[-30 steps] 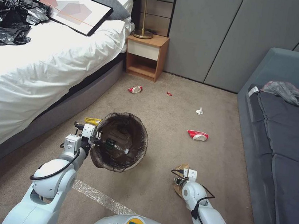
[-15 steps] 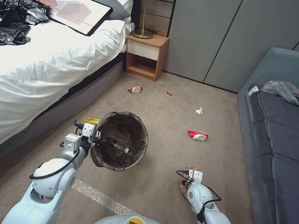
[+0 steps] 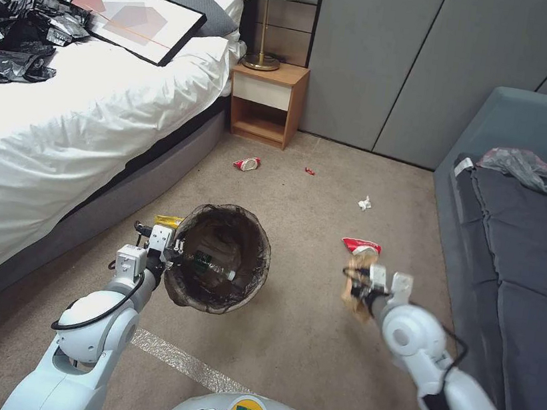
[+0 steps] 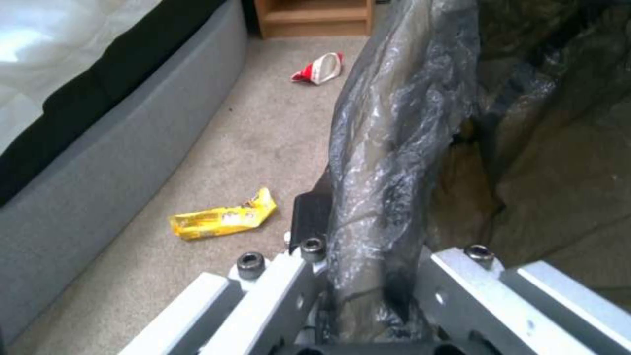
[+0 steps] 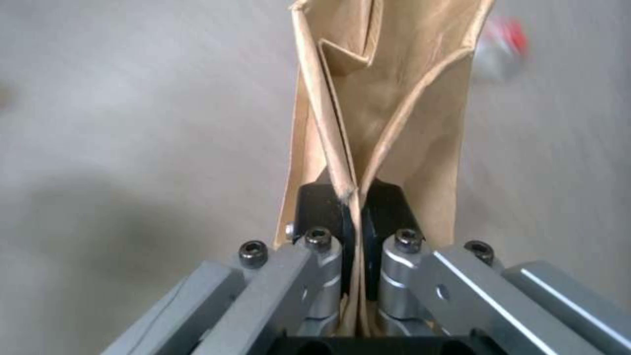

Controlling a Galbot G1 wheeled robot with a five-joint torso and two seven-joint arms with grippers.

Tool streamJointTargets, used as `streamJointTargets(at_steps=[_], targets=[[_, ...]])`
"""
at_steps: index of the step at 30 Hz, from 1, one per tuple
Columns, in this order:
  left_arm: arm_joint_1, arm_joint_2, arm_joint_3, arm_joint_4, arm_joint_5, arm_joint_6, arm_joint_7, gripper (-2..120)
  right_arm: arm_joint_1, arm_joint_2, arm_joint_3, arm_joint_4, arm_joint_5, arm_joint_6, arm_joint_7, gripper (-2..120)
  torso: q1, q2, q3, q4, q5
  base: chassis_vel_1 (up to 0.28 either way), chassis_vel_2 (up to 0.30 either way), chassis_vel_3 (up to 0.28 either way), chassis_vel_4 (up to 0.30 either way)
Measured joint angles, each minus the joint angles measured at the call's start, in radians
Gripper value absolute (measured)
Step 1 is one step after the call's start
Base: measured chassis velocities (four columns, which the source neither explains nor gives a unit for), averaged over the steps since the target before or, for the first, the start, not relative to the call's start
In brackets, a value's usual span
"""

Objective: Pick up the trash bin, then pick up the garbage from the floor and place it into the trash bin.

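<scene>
Head view: the right end effector (image 3: 362, 285) has risen from low on the carpet at the lower middle of the frame to mid-right, and the brown paper bag (image 3: 354, 295) hangs from it, clear of the floor — half a second ago it was still down by the carpet. The left end effector (image 3: 171, 255) has not shifted; it grips the near-left rim of the trash bin (image 3: 219, 258) at the centre of the frame, mouth tipped toward the camera, a green bottle (image 3: 212, 265) lying inside. On the floor remain a red-and-white cup (image 3: 362, 247) just above the bag in the frame, a tissue wad (image 3: 364, 203), another cup (image 3: 247, 163) near the nightstand and a yellow wrapper (image 3: 169, 221) at the bin's upper-left edge.

Left wrist view: the left end effector (image 4: 368, 276) is clamped on the trash bin's lined rim (image 4: 394, 148); the yellow wrapper (image 4: 224, 219) lies on the carpet at left centre.

Right wrist view: the right end effector (image 5: 352, 217) is pinched narrow on a fold of the brown paper bag (image 5: 388, 98), which juts away from it over the floor.

The lift looks complete — my judgement is that the bag now only needs carrying across to the bin's open mouth.
</scene>
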Motion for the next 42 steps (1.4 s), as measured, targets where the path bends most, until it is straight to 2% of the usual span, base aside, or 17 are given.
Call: streamJointTargets(at_steps=[1, 3, 4, 7, 9, 10, 12, 14, 16, 17, 20, 21, 24, 25, 27, 32, 42], targets=[[0.000, 0.000, 0.000, 0.000, 0.000, 0.000, 0.000, 2, 0.000, 0.000, 0.000, 0.000, 0.000, 0.000, 0.000, 0, 0.000, 0.000, 0.000, 0.0000, 0.0000, 0.000, 0.000, 0.000, 0.000], [0.000, -0.005, 0.004, 0.004, 0.005, 0.000, 0.000, 2, 0.067, -0.101, 0.038, 0.143, 0.188, -0.004, 0.010, 0, 0.000, 0.000, 0.000, 0.0001, -0.0002, 0.000, 0.000, 0.000, 0.000], [0.000, -0.005, 0.004, 0.004, 0.005, 0.000, 0.000, 2, 0.067, -0.101, 0.038, 0.143, 0.188, -0.004, 0.010, 0, 0.000, 0.000, 0.000, 0.0001, -0.0002, 0.000, 0.000, 0.000, 0.000], [0.000, -0.011, 0.008, 0.010, 0.010, 0.000, -0.001, 2, 0.139, -0.188, 0.055, 0.209, 0.315, 0.003, -0.019, 0, 0.000, 0.000, 0.000, -0.0001, 0.0002, 0.000, 0.000, 0.000, 0.000], [0.000, -0.017, 0.015, 0.014, 0.016, -0.002, -0.001, 2, 0.271, -0.283, 0.034, 0.268, 0.501, 0.041, -0.058, 0, 0.000, 0.000, 0.000, 0.0002, -0.0010, 0.000, 0.000, 0.000, 0.000], [0.000, -0.017, 0.015, 0.014, 0.016, -0.002, -0.001, 2, 0.271, -0.283, 0.034, 0.268, 0.501, 0.041, -0.058, 0, 0.000, 0.000, 0.000, 0.0002, -0.0010, 0.000, 0.000, 0.000, 0.000], [-0.003, -0.021, 0.019, 0.017, 0.020, -0.002, -0.001, 2, 0.420, -0.325, -0.029, 0.293, 0.634, 0.068, -0.095, 0, 0.000, 0.000, 0.000, -0.0002, 0.0004, 0.000, 0.000, 0.000, 0.000], [-0.003, -0.024, 0.020, 0.018, 0.022, -0.003, -0.001, 2, 0.500, -0.331, -0.075, 0.294, 0.665, 0.073, -0.112, 0, 0.000, 0.000, 0.000, -0.0002, -0.0002, 0.000, 0.000, 0.000, 0.000], [-0.004, -0.026, 0.021, 0.019, 0.024, -0.003, -0.001, 2, 0.655, -0.329, -0.195, 0.275, 0.701, 0.076, -0.137, 0, 0.000, 0.000, 0.000, 0.0000, 0.0000, 0.000, 0.000, 0.000, 0.000], [-0.004, -0.026, 0.021, 0.019, 0.024, -0.003, -0.001, 2, 0.655, -0.329, -0.195, 0.275, 0.701, 0.076, -0.137, 0, 0.000, 0.000, 0.000, 0.0000, 0.0000, 0.000, 0.000, 0.000, 0.000], [-0.006, -0.024, 0.019, 0.026, 0.024, -0.005, -0.001, 2, 0.864, -0.304, -0.414, 0.216, 0.714, 0.077, -0.160, 0, 0.000, 0.000, 0.000, 0.0000, 0.0003, 0.000, 0.000, 0.000, 0.000], [-0.006, -0.024, 0.019, 0.026, 0.024, -0.005, -0.001, 2, 0.864, -0.304, -0.414, 0.216, 0.714, 0.077, -0.160, 0, 0.000, 0.000, 0.000, 0.0000, 0.0003, 0.000, 0.000, 0.000, 0.000], [-0.010, -0.025, 0.016, 0.034, 0.024, -0.006, -0.001, 2, 1.097, -0.237, -0.676, 0.159, 0.733, 0.077, -0.149, 0, 0.000, 0.000, 0.000, 0.0001, -0.0003, 0.000, 0.000, 0.000, 0.000], [-0.010, -0.025, 0.016, 0.034, 0.024, -0.006, -0.001, 2, 1.097, -0.237, -0.676, 0.159, 0.733, 0.077, -0.149, 0, 0.000, 0.000, 0.000, 0.0001, -0.0003, 0.000, 0.000, 0.000, 0.000], [-0.012, -0.029, 0.015, 0.037, 0.023, -0.006, -0.001, 2, 1.192, -0.169, -0.807, 0.134, 0.758, 0.074, -0.104, 0, 0.000, 0.000, 0.000, 0.0004, -0.0006, 0.000, 0.000, 0.000, 0.000], [-0.013, -0.032, 0.010, 0.035, 0.018, -0.006, -0.002, 2, 1.223, -0.099, -0.922, 0.097, 0.734, 0.067, -0.060, 0, 0.000, 0.000, 0.000, 0.0003, -0.0004, 0.000, 0.000, 0.000, 0.000], [-0.021, -0.028, 0.002, 0.035, 0.006, -0.006, -0.002, 2, 1.166, -0.056, -0.999, 0.051, 0.684, 0.064, -0.020, 0, 0.000, 0.000, 0.000, 0.0001, -0.0002, 0.000, 0.000, 0.000, 0.000]])
